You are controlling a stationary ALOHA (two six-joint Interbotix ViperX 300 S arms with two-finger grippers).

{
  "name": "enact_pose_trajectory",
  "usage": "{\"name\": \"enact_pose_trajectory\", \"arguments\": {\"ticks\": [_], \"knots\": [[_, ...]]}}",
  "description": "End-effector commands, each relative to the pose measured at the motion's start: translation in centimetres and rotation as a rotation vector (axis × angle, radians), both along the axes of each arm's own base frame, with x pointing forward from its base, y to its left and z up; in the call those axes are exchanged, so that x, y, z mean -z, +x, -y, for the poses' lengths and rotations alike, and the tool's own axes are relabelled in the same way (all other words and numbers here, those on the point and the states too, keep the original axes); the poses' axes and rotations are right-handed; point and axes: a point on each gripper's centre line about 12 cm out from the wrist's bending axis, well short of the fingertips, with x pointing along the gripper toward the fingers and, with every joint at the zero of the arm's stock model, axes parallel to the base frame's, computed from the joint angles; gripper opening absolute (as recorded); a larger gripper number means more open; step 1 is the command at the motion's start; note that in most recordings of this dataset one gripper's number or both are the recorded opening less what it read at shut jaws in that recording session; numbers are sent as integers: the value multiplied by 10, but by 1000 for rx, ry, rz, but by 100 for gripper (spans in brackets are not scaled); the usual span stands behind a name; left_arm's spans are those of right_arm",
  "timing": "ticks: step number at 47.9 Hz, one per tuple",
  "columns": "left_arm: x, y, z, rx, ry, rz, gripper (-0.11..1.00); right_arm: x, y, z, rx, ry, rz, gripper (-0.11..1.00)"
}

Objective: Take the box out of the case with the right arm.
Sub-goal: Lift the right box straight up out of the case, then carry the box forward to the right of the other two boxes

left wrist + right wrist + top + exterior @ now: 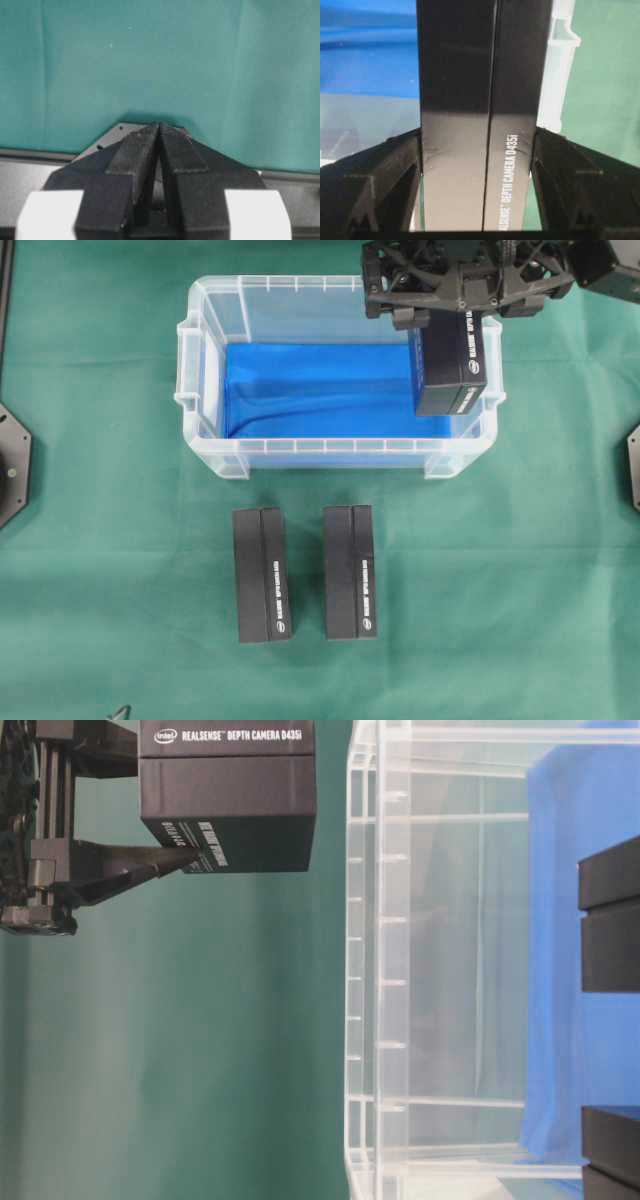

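We see a big clear case (215, 390) with a blue floor in the upper middle of the overhead view, sitting on the green bench (100, 540). At the upper right of that view, the right arm's gripper (447, 315) holds a black box (452, 365). Its fingers (385, 175) are clamped on the two sides of the box. In the table-level view the box is lifted up, clear of the case rim. From above, the box is over the right end of the case.

Two more black boxes (262, 575) lie side by side on the bench, in front of the case.

The left gripper (159, 150) has its fingers pressed together and holds nothing.
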Motion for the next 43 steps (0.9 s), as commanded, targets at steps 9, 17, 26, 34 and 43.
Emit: {"name": "enact_pose_trajectory", "arguments": {"ticks": [9,17,26,34,43], "knots": [[-3,2,0,3,2,9,0,-24,-10,-3,-4,-16,66,65],[-3,2,0,3,2,11,0,-24,-10,-2,-4,-16,64,65],[-3,2,0,2,3,11,0,-24,-10,-3,-3,-17,64,65],[-3,1,0,2,3,12,0,-24,-9,-11,-23,-14,63,65],[-3,2,0,3,2,11,0,-25,-5,-37,-48,-8,69,65]]}}
